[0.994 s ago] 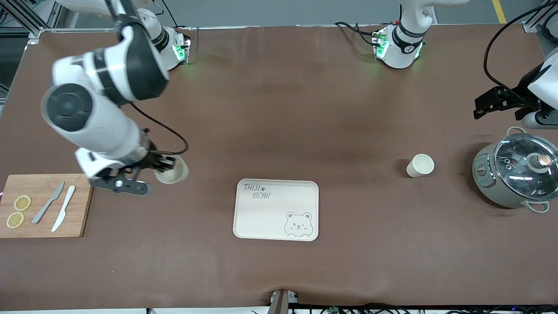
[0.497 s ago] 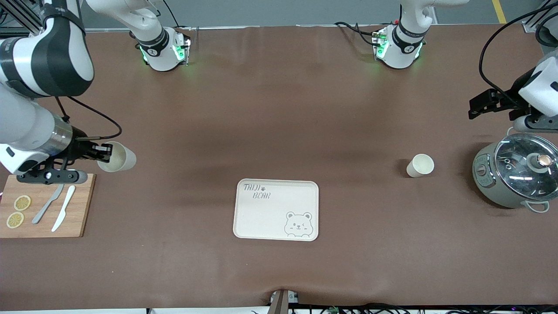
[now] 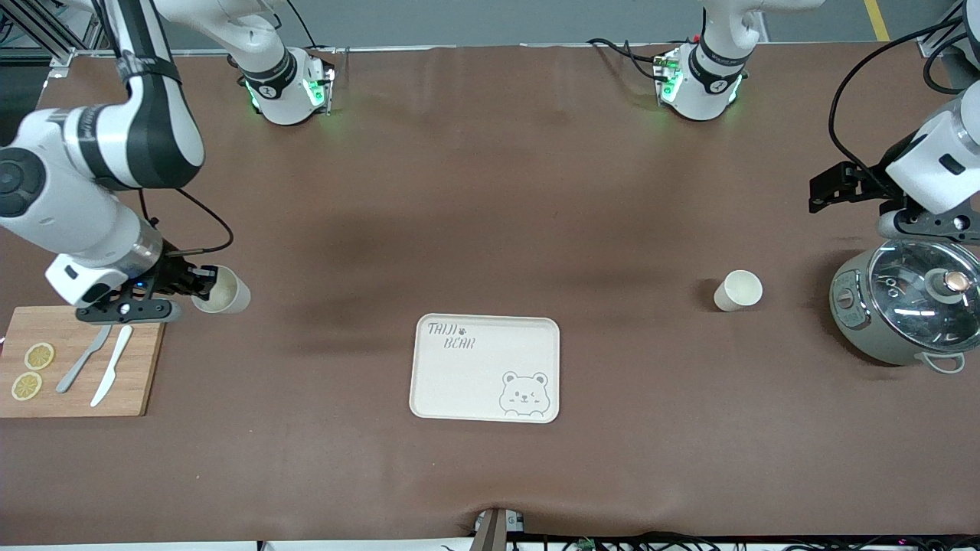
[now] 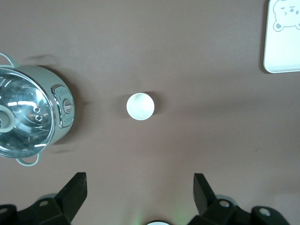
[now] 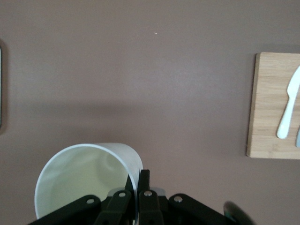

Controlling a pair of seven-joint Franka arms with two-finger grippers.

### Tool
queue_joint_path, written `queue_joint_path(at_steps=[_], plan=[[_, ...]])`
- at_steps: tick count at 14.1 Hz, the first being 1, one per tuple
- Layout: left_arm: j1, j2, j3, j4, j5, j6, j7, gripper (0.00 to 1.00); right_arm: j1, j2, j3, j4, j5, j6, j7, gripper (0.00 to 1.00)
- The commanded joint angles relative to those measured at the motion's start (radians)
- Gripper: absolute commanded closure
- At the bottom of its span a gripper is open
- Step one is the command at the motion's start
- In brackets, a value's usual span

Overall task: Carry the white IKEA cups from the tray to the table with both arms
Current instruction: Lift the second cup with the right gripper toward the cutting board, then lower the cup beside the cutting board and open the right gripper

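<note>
From the front, the tray [image 3: 485, 368] sits bare in the middle of the table [image 3: 490, 229]; one cup [image 3: 739, 291] already stands on the table toward the left arm's end, beside a lidded pot [image 3: 907, 306]. The right hand [image 3: 200, 289] pinches the rim of the other cup [image 3: 222, 291], high over the table just beside the cutting board [image 3: 76, 361] with its knives [image 3: 99, 366] and lemon slices [image 3: 32, 370]. The left hand [image 3: 827, 191] hangs released above the pot, waiting. The left wrist view looks straight down on the set-down cup [image 4: 140, 106], upright, well apart from pot [image 4: 33, 117] and tray corner [image 4: 281, 42]. In the right wrist view the fingers [image 5: 143, 197] clamp one wall of the cup [image 5: 86, 180], so I'd worry it tilts and topples on release, or clips the board [image 5: 274, 105] nearby.
</note>
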State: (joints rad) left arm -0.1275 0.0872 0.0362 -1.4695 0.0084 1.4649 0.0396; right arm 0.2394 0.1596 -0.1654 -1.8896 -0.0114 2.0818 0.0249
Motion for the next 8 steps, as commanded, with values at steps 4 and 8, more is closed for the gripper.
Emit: queue_joint_path(at_steps=[4, 8], plan=[[0.006, -0.003, -0.006, 0.015, 0.018, -0.012, 0.019, 0.0, -0.008, -0.04, 0.009, -0.272, -0.022, 0.349, -0.005, 1.0], [0.005, -0.001, -0.006, 0.015, 0.018, -0.012, 0.019, 0.0, -0.011, 0.046, 0.009, -0.289, -0.022, 0.464, -0.006, 1.0]])
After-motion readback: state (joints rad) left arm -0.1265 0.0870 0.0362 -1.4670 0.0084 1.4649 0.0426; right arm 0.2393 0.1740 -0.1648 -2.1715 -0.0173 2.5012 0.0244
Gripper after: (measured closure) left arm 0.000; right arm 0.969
